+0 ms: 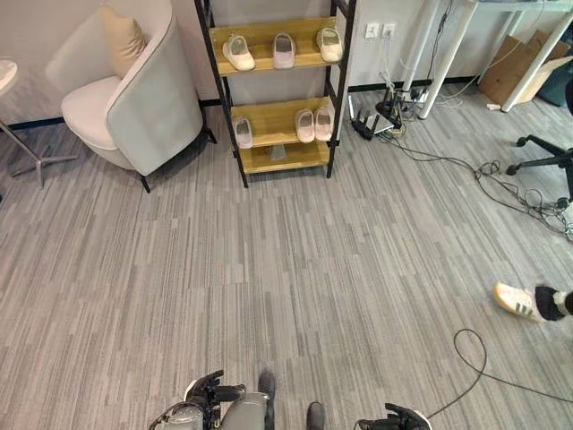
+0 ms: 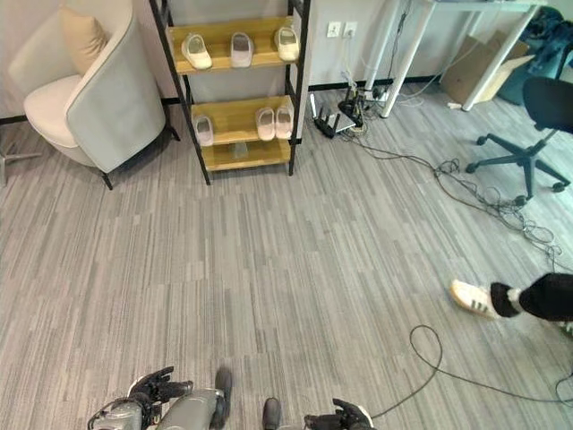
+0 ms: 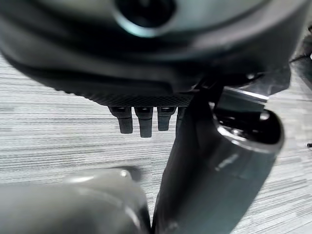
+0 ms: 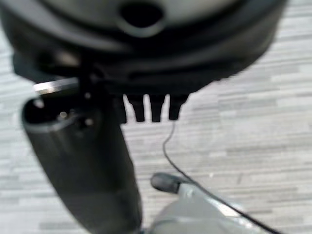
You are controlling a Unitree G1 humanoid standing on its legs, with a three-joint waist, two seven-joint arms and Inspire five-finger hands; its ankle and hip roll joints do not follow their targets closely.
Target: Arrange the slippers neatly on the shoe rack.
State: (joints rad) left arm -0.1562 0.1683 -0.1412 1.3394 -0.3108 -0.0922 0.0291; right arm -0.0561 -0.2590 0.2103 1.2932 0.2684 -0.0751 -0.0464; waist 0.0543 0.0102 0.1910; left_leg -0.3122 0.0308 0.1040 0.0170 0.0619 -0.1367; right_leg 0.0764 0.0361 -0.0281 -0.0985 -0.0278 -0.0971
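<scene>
A black-framed shoe rack (image 1: 270,114) with wooden shelves stands against the far wall. Its upper shelf holds three pale slippers (image 1: 284,50) spaced apart, toes away from the wall. On the middle shelf one slipper (image 1: 243,133) lies at the left and a pair (image 1: 314,124) sits side by side at the right. The bottom shelf (image 1: 277,158) holds no slippers. My left hand (image 1: 208,391) and right hand (image 1: 400,418) hang low at the near edge, far from the rack. Both are open and empty, with straight fingers (image 3: 145,122) (image 4: 155,108) pointing at the carpet.
A white armchair (image 1: 134,98) with a cushion stands left of the rack. Cables and a power strip (image 1: 385,115) lie right of it, under desk legs. An office chair base (image 1: 546,157) and a person's shoe (image 1: 517,300) are at the right.
</scene>
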